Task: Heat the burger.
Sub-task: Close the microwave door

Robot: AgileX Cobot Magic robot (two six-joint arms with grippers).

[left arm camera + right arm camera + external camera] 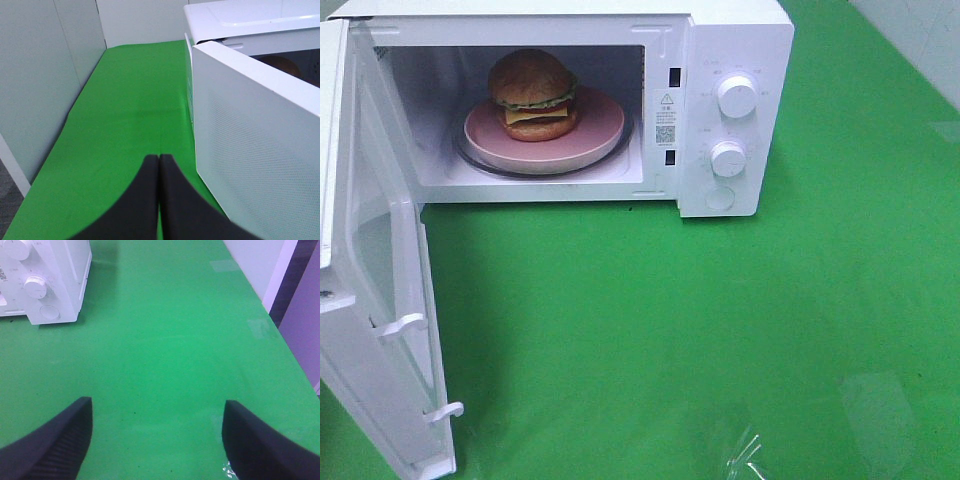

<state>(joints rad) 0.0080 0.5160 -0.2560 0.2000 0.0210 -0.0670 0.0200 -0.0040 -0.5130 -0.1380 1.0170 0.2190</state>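
Observation:
The burger, with golden-brown bun, lettuce and cheese, sits on a pink plate inside the white microwave, whose door hangs wide open at the left. In the left wrist view my left gripper is shut and empty, its two dark fingers pressed together just outside the open door. My right gripper stands open over bare green cloth, well off from the microwave's knobs. Neither gripper appears in the exterior high view.
A green cloth covers the table. The microwave's two dials and button are on its right panel. Grey wall panels border the left side of the table. A patch of clear tape glints near the front edge.

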